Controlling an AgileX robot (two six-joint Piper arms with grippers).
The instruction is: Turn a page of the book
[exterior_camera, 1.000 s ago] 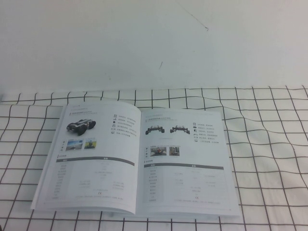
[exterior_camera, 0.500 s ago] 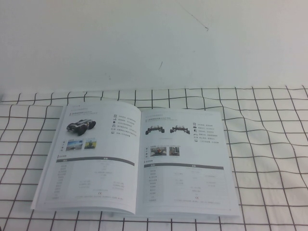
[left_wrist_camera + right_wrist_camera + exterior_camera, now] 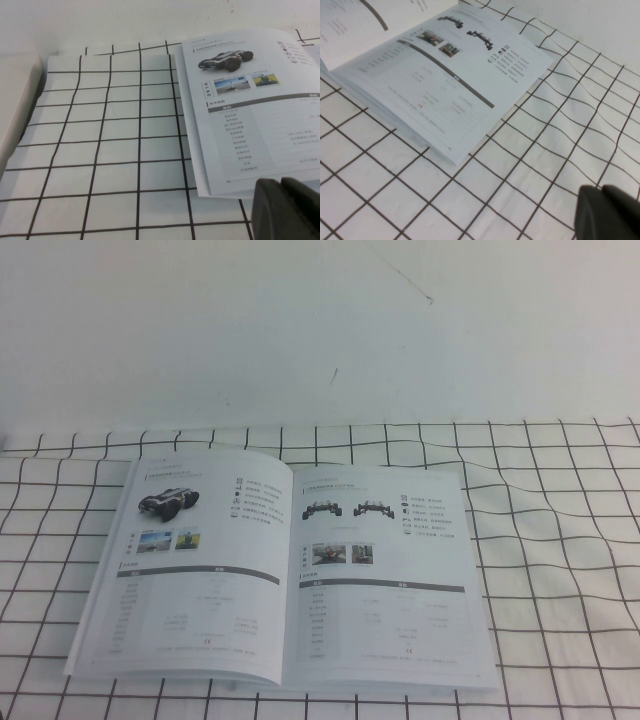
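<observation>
The left claw (image 3: 287,210) shows only in its wrist view, a dark tip just off the book's (image 3: 280,575) left page corner; it is clenched. The right claw (image 3: 610,212) likewise appears only in its own view, over the bench (image 3: 560,540) beyond the right page; also clenched. The high view shows neither claw, only the book lying open around 6 o'clock, its vehicle-photo page (image 3: 190,570) flat at 9 o'clock of the spine.
</observation>
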